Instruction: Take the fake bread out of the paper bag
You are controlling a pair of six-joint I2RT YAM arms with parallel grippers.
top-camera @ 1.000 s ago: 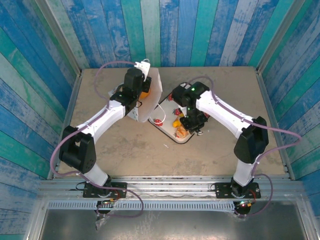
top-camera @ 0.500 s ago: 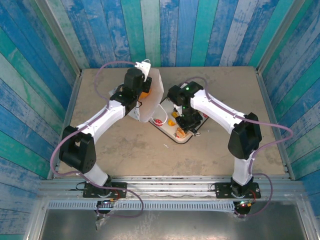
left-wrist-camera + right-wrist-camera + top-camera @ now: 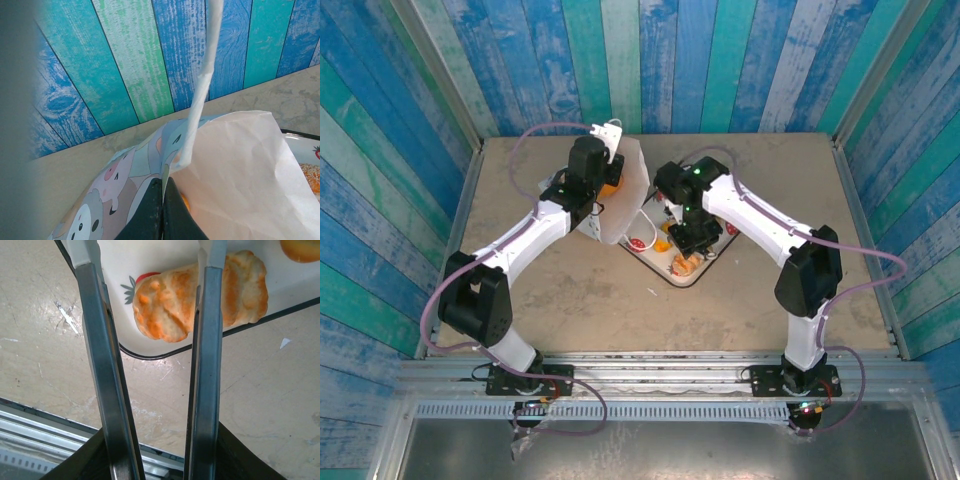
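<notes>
Looking over the tabletop (image 3: 570,290), you find the paper bag (image 3: 625,195) (image 3: 240,170) toward its far edge, left of centre, your left gripper (image 3: 162,210) pinched tight on the bag's rim. Orange fake bread (image 3: 609,185) shows in its mouth. Just beside it lies the strawberry-print tray (image 3: 655,268) (image 3: 145,356). Your right gripper (image 3: 692,235) (image 3: 150,255) hangs over the tray's near corner, fingers parted and empty, a golden ridged roll (image 3: 685,263) (image 3: 165,310) lying on the tray beneath.
</notes>
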